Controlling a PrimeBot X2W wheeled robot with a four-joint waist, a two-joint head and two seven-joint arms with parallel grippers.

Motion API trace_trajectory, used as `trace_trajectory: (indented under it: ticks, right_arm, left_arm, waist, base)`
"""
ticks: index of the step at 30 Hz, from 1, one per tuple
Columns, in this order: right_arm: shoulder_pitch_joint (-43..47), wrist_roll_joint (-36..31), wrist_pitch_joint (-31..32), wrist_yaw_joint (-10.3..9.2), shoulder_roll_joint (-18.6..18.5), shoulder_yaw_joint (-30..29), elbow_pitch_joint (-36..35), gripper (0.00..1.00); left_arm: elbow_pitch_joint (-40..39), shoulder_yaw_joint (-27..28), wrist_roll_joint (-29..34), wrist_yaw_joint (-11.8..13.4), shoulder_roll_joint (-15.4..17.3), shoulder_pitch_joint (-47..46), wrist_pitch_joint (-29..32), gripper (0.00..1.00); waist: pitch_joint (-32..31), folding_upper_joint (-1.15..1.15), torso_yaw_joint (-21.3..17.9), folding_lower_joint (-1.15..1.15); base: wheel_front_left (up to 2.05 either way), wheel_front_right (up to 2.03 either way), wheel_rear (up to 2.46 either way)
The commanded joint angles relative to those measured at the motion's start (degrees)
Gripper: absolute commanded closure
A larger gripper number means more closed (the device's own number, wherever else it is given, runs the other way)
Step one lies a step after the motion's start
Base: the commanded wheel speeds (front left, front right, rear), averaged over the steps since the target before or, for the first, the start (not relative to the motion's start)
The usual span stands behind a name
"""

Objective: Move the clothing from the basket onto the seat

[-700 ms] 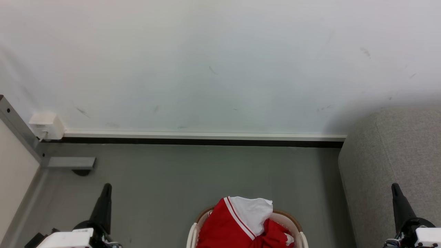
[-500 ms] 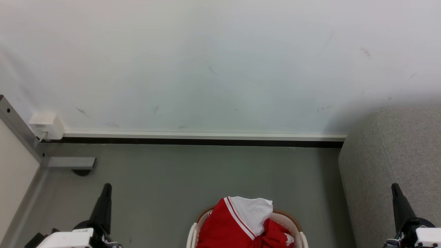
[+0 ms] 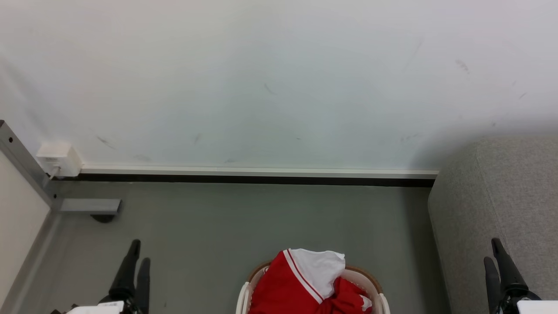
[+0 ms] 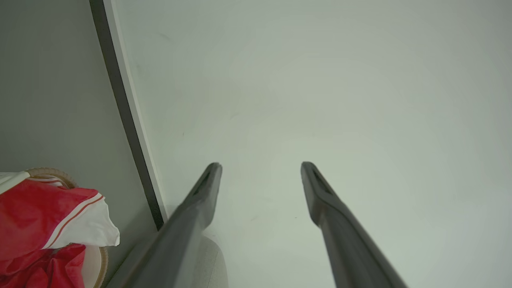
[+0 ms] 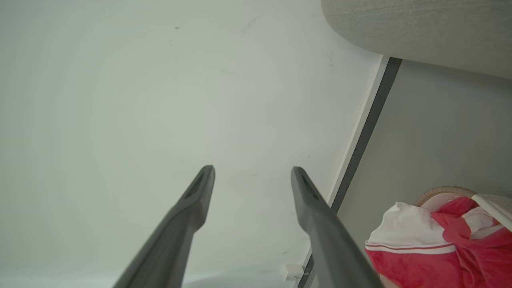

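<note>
- Red clothing (image 3: pixel 301 285) with a white panel and red-striped white cuffs lies heaped in the basket (image 3: pixel 242 301). The top of the heap rises above the rim. It sits at the bottom centre of the head view.
- Cream plastic basket with a tan-brown rim stands on the grey floor (image 3: pixel 261 218). It lies between the two tools in the head view and is well apart from both.
- Light grey woven seat (image 3: pixel 501 196) with a rounded edge stands at the right of the head view, to the right of the basket and near it. The two do not touch, as a strip of floor shows between them.
- The left tool (image 3: pixel 140 252) is at the lower left of the head view, over the floor, fingers pointing up the view. The left wrist view shows its two dark fingers spread wide with only bare wall between them. It grips nothing.
- The right tool (image 3: pixel 491 250) is at the lower right of the head view, in front of the side of the seat. The right wrist view shows its fingers likewise spread wide and empty, with the clothing off to one side.
- The wall (image 3: pixel 279 87) is pale with faint scuff marks. A white skirting (image 3: pixel 261 171) with a dark strip beneath runs along its foot.
- A small white box (image 3: pixel 59 158) is fixed low on the wall at the left, beside a grey metal post (image 3: pixel 22 161).
</note>
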Motion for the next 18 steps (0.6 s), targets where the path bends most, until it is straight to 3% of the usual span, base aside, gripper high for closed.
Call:
trace_trajectory:
  ticks: [1,18]
  right_arm:
    - [-1.22,-0.30,-0.64,0.00,-0.45,0.61,-1.56,0.00]
    - [-2.53,-3.84,-5.51,-0.02,-1.55,5.50,-4.73,0.00]
  left_arm:
    - [-1.24,-0.27,0.03,-0.22,0.31,-1.20,-0.72,0.00]
    - [-4.42,-1.24,7.60,-0.29,0.42,-1.54,-5.30,0.00]
  waist:
    - [0.02,0.00,0.00,0.00]
    - [0.11,0.00,-0.40,0.00]
  base:
    - [0.00,0.00,0.00]
    - [0.00,0.00,0.00]
